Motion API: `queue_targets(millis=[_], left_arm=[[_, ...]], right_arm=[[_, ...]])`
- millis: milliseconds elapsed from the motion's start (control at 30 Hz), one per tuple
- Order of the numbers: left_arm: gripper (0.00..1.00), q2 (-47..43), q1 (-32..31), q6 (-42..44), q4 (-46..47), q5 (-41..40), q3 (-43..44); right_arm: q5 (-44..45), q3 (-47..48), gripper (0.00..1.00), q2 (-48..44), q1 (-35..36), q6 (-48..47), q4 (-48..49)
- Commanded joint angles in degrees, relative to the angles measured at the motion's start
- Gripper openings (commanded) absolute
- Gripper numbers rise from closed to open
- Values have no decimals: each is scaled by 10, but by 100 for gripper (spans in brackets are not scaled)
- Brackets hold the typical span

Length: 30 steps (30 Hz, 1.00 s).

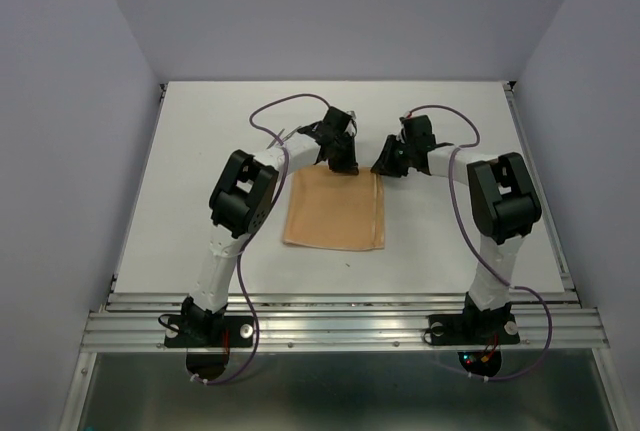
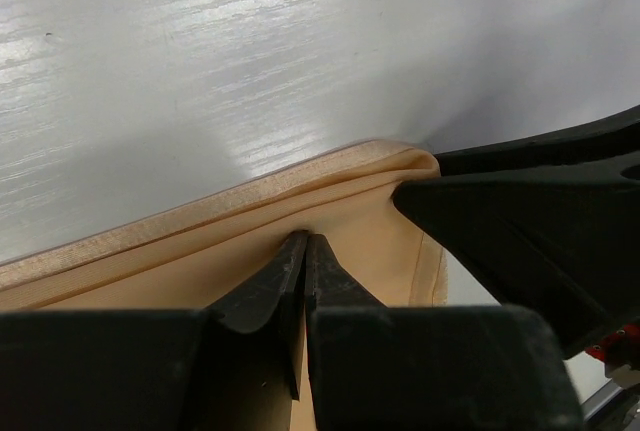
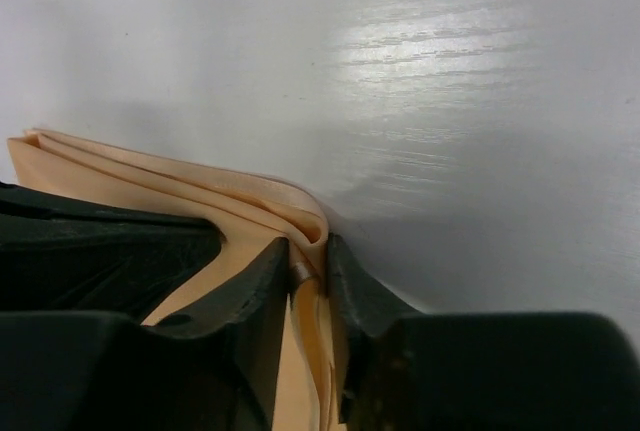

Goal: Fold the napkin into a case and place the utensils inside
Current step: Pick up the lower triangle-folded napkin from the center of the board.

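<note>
Your left gripper (image 1: 344, 163) is pinched together on the upper edge of the napkin (image 1: 335, 213), and the right gripper (image 1: 384, 165) is clamped on the stacked layers at its upper right corner. The folded cloth lies flat in the middle of the top view. For this fold, I judge you should lift both held spots only a little and carry them at one pace, so that no layer slips out or twists.
</note>
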Motion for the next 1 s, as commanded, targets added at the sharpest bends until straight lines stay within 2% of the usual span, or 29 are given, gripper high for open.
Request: queue_targets(millis=[0, 100, 467, 600, 967], left_arm=[[13, -5, 5, 4, 11, 7, 16], [13, -17, 10, -3, 31, 10, 3], [12, 17, 16, -5, 26, 21, 15], [12, 29, 17, -2, 14, 9, 13], [11, 29, 26, 3, 14, -2, -13]], right_arm=[[4, 15, 24, 15, -2, -6, 8], [3, 16, 19, 15, -2, -7, 8], [1, 21, 17, 15, -2, -4, 7], [-1, 22, 10, 11, 4, 0, 8], [-16, 24, 1, -24, 9, 12, 12]])
